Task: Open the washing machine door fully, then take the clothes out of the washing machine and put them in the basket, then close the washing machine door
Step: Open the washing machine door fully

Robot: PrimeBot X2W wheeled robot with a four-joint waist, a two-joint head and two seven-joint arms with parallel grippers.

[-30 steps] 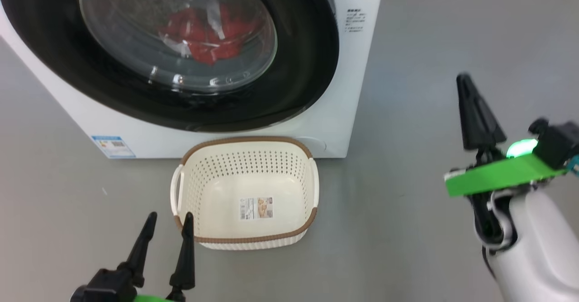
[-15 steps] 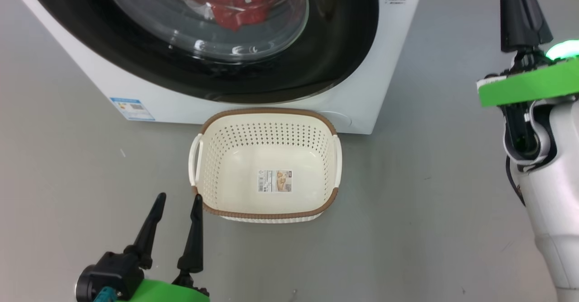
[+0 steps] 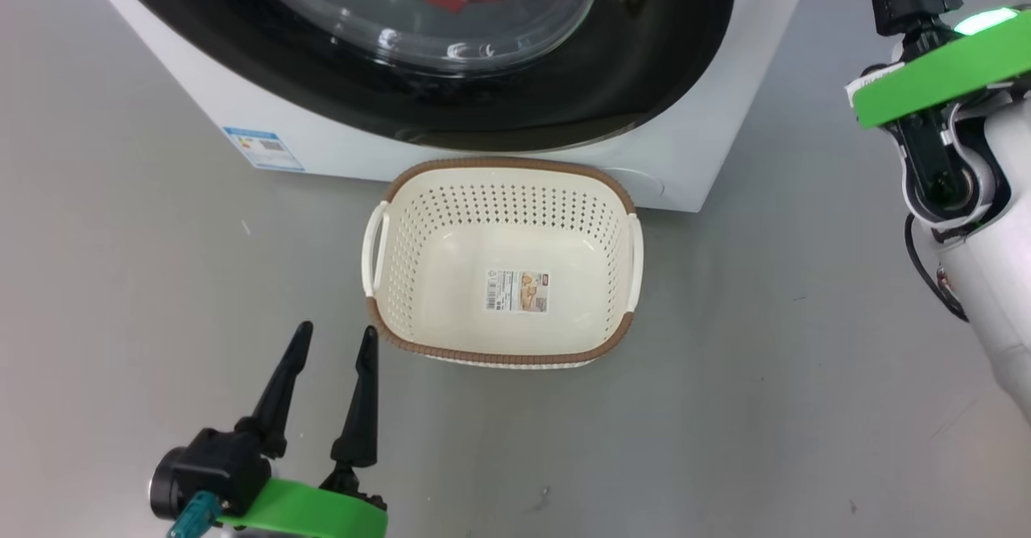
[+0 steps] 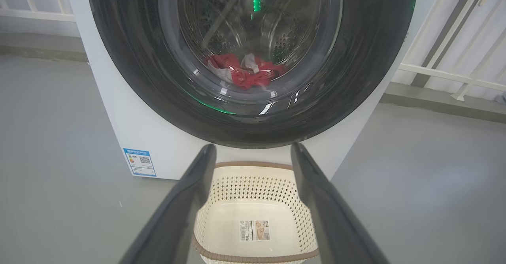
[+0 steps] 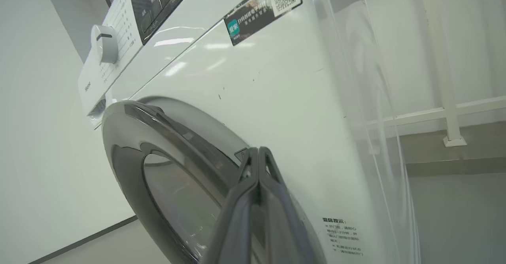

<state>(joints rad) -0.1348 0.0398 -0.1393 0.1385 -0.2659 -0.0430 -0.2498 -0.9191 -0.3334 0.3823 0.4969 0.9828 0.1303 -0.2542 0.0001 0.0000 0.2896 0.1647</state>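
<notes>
Now our right gripper (image 5: 257,150), fingers pinched together, nears the washing machine door (image 4: 130,82); our left gripper (image 3: 337,330) hangs spread beside the basket (image 3: 503,166).

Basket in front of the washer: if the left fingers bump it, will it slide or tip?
Probably slides rather than tips: the basket sits low and wide on the smooth floor. Likely light, being empty, thin perforated plastic, so a slight nudge from the left gripper could shift it. Its far rim looks close to the washing machine, which may stop it.
</notes>
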